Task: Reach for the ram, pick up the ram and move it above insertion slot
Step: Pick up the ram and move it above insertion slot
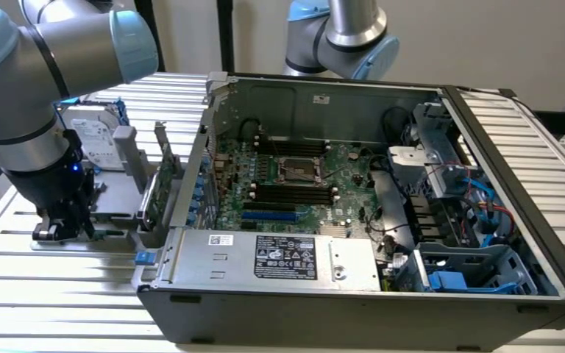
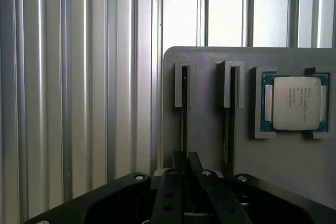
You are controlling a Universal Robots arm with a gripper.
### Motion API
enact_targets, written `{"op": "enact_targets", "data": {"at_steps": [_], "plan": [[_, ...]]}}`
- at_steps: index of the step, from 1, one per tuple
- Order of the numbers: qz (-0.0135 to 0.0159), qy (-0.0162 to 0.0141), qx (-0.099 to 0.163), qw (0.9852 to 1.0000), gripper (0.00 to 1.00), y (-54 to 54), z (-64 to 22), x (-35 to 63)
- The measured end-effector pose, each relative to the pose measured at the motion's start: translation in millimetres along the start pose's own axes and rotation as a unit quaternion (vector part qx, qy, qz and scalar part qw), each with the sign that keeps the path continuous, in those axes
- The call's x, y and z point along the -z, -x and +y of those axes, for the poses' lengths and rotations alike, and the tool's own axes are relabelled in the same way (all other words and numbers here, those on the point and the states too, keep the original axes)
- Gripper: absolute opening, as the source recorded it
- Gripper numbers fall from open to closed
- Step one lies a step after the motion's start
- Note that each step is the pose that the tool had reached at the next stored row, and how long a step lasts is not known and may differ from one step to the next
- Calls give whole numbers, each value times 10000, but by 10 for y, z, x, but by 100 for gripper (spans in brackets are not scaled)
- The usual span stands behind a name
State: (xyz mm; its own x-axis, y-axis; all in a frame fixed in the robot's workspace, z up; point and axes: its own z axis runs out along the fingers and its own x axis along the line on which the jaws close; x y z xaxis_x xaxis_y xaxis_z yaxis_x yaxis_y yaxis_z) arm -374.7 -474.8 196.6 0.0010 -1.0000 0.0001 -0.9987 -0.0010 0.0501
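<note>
Grey printed holder (image 2: 205, 129), with the ram (image 2: 184, 114) pinched edge-on by the gripper (image 2: 186, 157).
The ram is held directly under the closed jaws, in the slot farther from the CPU (image 2: 295, 103). A straight, square lift is advised so it is not wedged against the slot walls.

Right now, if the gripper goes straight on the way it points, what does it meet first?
The ram, standing on edge in the gray holder directly ahead of the gripper; contact may already be made, depth is unclear.
</note>
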Motion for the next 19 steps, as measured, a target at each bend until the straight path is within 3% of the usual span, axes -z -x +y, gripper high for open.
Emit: {"op": "enact_targets", "data": {"at_steps": [8, 19], "plan": [[-7, 2, -5, 10000, 13, 0, -1, 0], [-46, 23, -62, 10000, 13, -10, -6, 0]]}}
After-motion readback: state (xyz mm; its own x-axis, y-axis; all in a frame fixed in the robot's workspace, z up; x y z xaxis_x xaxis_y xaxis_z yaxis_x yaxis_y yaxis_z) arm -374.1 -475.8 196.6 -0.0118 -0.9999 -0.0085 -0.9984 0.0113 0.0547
